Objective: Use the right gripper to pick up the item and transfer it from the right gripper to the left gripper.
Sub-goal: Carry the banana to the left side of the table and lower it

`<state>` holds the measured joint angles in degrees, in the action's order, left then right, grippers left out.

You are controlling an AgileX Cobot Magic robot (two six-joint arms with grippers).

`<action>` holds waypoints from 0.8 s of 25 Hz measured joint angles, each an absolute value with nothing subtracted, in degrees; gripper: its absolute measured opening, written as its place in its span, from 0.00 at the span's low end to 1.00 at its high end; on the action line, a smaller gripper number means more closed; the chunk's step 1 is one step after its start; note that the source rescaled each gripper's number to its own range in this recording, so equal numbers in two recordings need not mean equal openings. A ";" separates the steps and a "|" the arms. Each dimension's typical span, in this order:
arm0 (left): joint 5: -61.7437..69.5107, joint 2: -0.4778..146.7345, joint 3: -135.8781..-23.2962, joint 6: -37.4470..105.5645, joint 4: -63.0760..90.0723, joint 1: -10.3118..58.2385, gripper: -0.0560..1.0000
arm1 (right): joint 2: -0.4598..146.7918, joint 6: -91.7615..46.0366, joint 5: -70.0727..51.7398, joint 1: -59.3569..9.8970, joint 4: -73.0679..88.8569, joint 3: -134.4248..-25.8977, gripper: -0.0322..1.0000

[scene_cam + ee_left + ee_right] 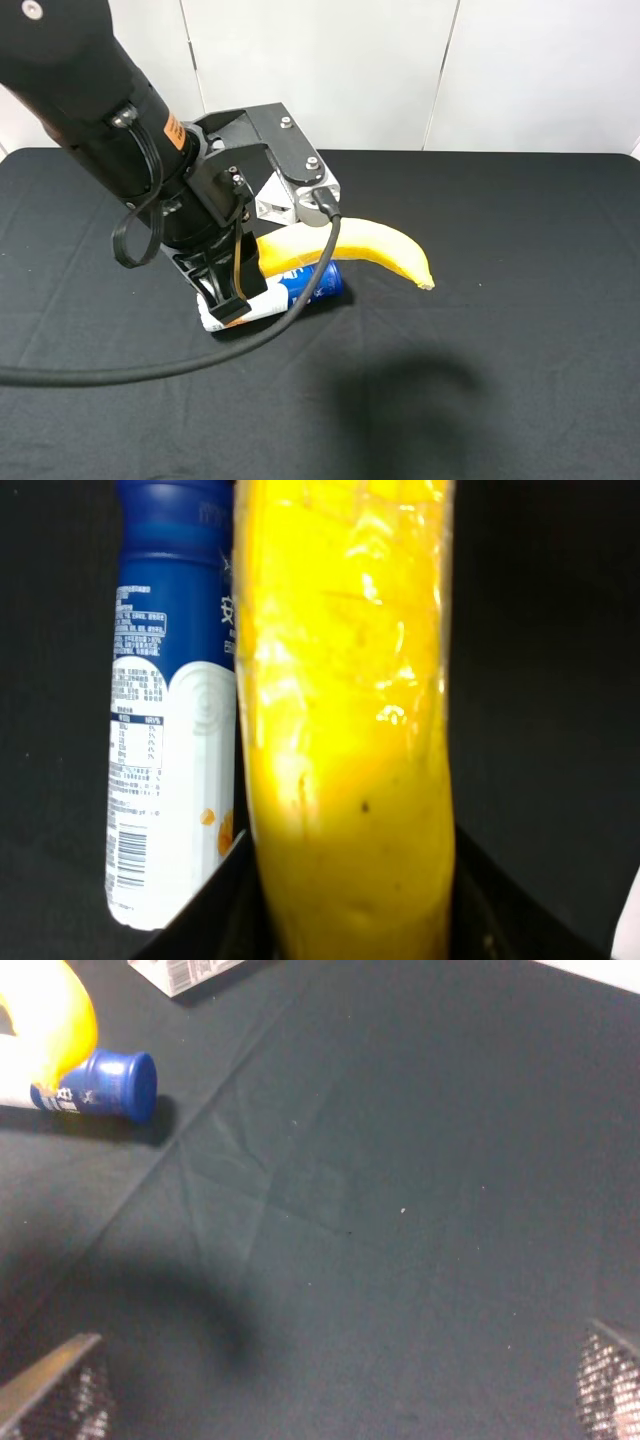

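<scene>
While viewing from the high cam: got left gripper [228, 290] clamped shut on banana [370, 245], near its thick end. Confirmed from left wrist: yellow skin filling the gap between both dark fingers [500, 920], jaws pressed on either side. Lifted clear, not resting on the tube [290, 290]. Seeing banana stretched out to the right of the left arm, tip pointing toward mid worktop [520, 330], back arched toward the far wall. Crossing just over the white-and-blue tube, itself lying flat on the black cloth; blue cap [328, 280] poking out under the banana, white end showing below the gripper. Reading as side by side and roughly parallel from left wrist. Right gripper [335, 1390]: spread wide, holding nothing, only bare dark cloth between its two fingertips. Hanging above the worktop, well apart from banana; catching blue cap and a yellow end off to one side, plus edge of a white printed carton [190, 972] beyond them.
</scene>
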<state>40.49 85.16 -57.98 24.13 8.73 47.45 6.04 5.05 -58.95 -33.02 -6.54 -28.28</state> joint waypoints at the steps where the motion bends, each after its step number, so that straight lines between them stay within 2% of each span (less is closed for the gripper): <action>1: 40.49 85.16 -57.98 24.13 8.73 47.45 0.05 | 6.04 5.05 -58.95 -33.02 -6.54 -28.28 1.00; 12: 40.36 85.16 -57.98 24.13 8.73 47.45 0.05 | 6.04 4.99 -58.95 -32.15 -6.54 -28.28 1.00; 16: 40.12 85.16 -57.98 24.13 8.73 47.45 0.05 | 5.75 4.94 -58.84 -26.39 -6.54 -28.28 1.00; 20: 40.11 85.16 -57.98 24.13 8.73 47.45 0.05 | 1.88 4.89 -58.84 -17.60 -6.60 -28.18 1.00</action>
<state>40.11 85.16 -57.98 24.13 8.73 47.45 1.88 4.89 -58.84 -17.60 -6.60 -28.18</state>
